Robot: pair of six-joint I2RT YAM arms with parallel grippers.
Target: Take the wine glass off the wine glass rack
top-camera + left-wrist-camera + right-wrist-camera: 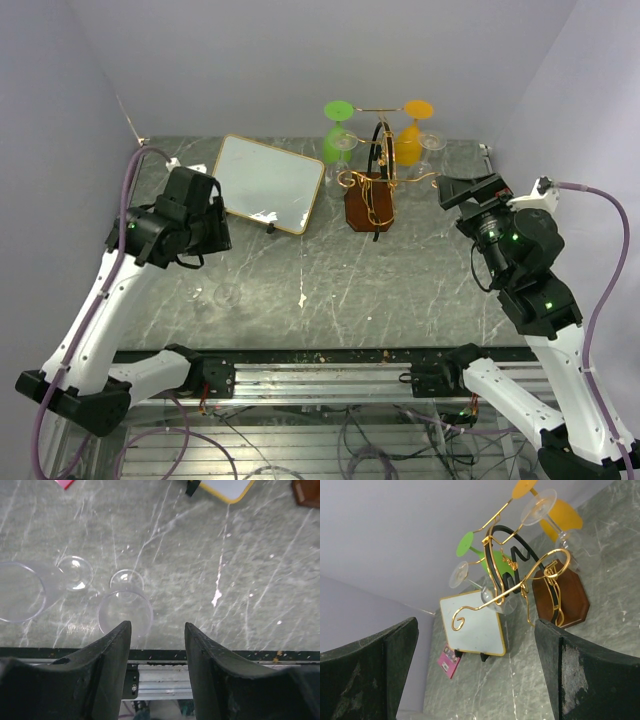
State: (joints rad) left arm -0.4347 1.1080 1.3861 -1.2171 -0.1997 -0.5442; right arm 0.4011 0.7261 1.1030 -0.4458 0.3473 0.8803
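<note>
The wine glass rack (375,185) is a gold wire stand with a black loop on a brown wooden base, at the back middle of the table. A green glass (338,130), an orange glass (412,130) and two clear wine glasses (432,140) hang on it upside down. In the right wrist view the rack (520,575) is ahead, with a clear glass (537,506) high up and another (495,602) low on a scroll arm. My right gripper (476,630) (462,190) is open and empty, right of the rack. My left gripper (157,627) is open and empty, above two clear glasses (125,612) on the table.
A white gold-rimmed board (268,183) leans on small feet left of the rack. A pink card (449,661) lies by it. The second clear glass (20,592) sits left of the first. The metal rail (330,375) runs along the near table edge.
</note>
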